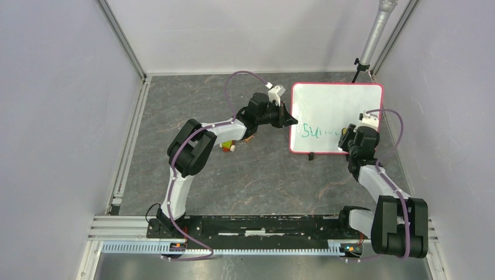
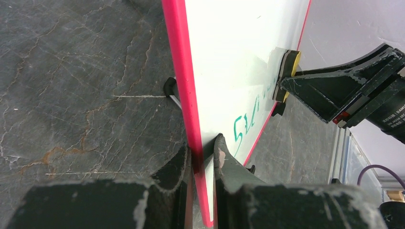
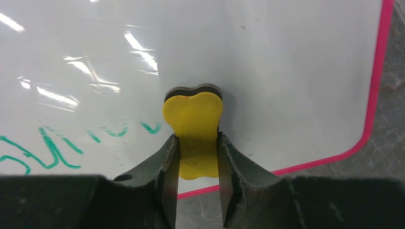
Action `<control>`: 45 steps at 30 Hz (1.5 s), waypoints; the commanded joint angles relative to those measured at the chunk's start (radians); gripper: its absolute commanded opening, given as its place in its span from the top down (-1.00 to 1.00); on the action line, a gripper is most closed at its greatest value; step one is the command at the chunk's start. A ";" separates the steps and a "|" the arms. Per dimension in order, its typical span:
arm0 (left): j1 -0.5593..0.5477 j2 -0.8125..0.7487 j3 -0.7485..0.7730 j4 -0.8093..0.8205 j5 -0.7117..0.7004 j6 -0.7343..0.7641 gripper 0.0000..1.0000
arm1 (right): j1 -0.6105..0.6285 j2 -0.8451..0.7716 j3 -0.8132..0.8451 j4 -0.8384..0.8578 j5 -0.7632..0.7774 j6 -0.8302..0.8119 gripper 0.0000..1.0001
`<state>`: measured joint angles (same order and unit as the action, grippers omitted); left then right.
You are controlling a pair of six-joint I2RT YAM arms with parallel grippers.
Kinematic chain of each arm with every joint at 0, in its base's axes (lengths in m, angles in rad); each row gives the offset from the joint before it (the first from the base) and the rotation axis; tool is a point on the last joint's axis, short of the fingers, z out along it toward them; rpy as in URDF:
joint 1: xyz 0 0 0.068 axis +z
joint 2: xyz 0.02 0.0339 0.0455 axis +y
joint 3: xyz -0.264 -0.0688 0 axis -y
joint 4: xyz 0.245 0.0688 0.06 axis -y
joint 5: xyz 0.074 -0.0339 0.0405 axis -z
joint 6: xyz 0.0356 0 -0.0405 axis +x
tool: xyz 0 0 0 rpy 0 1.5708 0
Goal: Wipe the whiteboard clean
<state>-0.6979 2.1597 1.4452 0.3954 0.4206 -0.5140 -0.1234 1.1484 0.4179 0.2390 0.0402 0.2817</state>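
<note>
Whiteboard (image 1: 330, 108) is held near the far right corner of the counter (image 1: 233, 169), its left frame edge pinched in the closed left gripper (image 2: 202, 147). A yellow eraser (image 3: 193, 112) is clamped by the right gripper (image 3: 197, 140) and pressed against the board face, beside green marks (image 3: 52, 148).

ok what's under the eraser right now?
The eraser, held by the right gripper, has its black pad on the whiteboard, just right of the green marks. White face shows around it elsewhere; any ink beneath the pad is covered.
</note>
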 commanded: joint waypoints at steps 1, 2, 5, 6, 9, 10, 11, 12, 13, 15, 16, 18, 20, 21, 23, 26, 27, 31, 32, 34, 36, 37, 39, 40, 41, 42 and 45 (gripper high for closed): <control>0.000 0.074 -0.008 -0.141 -0.158 0.183 0.95 | 0.167 0.043 0.065 0.045 0.049 -0.011 0.43; 0.000 0.074 -0.007 -0.141 -0.158 0.181 0.95 | 0.203 0.051 0.076 0.045 0.070 -0.006 0.43; 0.000 0.074 -0.006 -0.141 -0.160 0.181 0.95 | 0.306 0.092 0.109 0.054 0.107 0.020 0.43; 0.000 0.075 -0.007 -0.142 -0.160 0.181 0.95 | 0.337 0.109 0.117 0.056 0.115 0.030 0.43; 0.000 0.074 -0.008 -0.141 -0.159 0.181 0.95 | 0.405 0.152 0.151 0.065 0.134 0.041 0.43; 0.000 0.074 -0.008 -0.141 -0.159 0.181 0.95 | 0.416 0.162 0.164 0.066 0.134 0.042 0.42; 0.000 0.074 -0.007 -0.141 -0.160 0.181 0.95 | 0.418 0.170 0.175 0.063 0.135 0.040 0.42; 0.000 0.074 -0.008 -0.141 -0.160 0.181 0.95 | 0.418 0.173 0.182 0.059 0.146 0.038 0.42; 0.000 0.074 -0.007 -0.141 -0.160 0.181 0.95 | 0.418 0.170 0.189 0.050 0.164 0.032 0.41; 0.000 0.074 -0.008 -0.141 -0.160 0.181 0.95 | 0.411 0.162 0.202 0.021 0.219 0.009 0.40; 0.000 0.073 -0.008 -0.141 -0.159 0.181 0.95 | 0.399 0.155 0.201 0.009 0.237 0.000 0.39; 0.000 0.074 -0.007 -0.141 -0.160 0.181 0.95 | 0.355 0.137 0.183 -0.001 0.240 -0.007 0.39; 0.000 0.074 -0.007 -0.142 -0.158 0.182 0.95 | 0.290 0.118 0.150 -0.003 0.222 -0.009 0.39; 0.000 0.073 -0.008 -0.141 -0.158 0.183 0.95 | 0.252 0.108 0.133 -0.005 0.215 -0.009 0.39; 0.000 0.074 -0.008 -0.141 -0.157 0.183 0.95 | 0.184 0.090 0.105 -0.013 0.200 -0.015 0.39; 0.000 0.074 -0.007 -0.141 -0.156 0.183 0.95 | 0.145 0.064 0.086 -0.035 0.228 -0.040 0.39; -0.001 0.074 -0.008 -0.141 -0.157 0.185 0.95 | 0.145 0.057 0.085 -0.040 0.229 -0.052 0.39; -0.001 0.074 -0.008 -0.141 -0.157 0.184 0.95 | 0.197 0.039 0.077 -0.020 0.209 -0.052 0.39; -0.002 0.074 -0.008 -0.141 -0.157 0.184 0.95 | 0.227 0.045 0.083 -0.021 0.218 -0.050 0.39; -0.002 0.074 -0.007 -0.142 -0.157 0.185 0.95 | 0.306 0.068 0.101 -0.023 0.244 -0.037 0.39; -0.002 0.074 -0.007 -0.142 -0.160 0.186 0.96 | 0.387 0.098 0.119 -0.012 0.256 -0.013 0.39; -0.002 0.074 -0.007 -0.142 -0.161 0.184 0.95 | 0.429 0.115 0.134 -0.002 0.256 0.001 0.39; -0.002 0.074 -0.006 -0.143 -0.163 0.184 0.96 | 0.506 0.169 0.178 0.009 0.266 0.012 0.39; -0.002 0.074 -0.006 -0.142 -0.162 0.185 0.95 | 0.543 0.193 0.210 0.006 0.273 0.011 0.38; -0.002 0.074 -0.006 -0.144 -0.163 0.183 0.95 | 0.570 0.220 0.239 0.002 0.279 0.008 0.38; -0.001 0.075 -0.005 -0.145 -0.164 0.183 0.95 | 0.591 0.241 0.268 0.000 0.283 0.008 0.38; -0.002 0.074 -0.005 -0.145 -0.165 0.183 0.95 | 0.609 0.279 0.321 0.009 0.268 0.021 0.38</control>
<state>-0.6960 2.1666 1.4506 0.3950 0.4210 -0.5137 0.4454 1.3575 0.6537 0.2123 0.3775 0.2577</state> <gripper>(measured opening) 0.184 0.347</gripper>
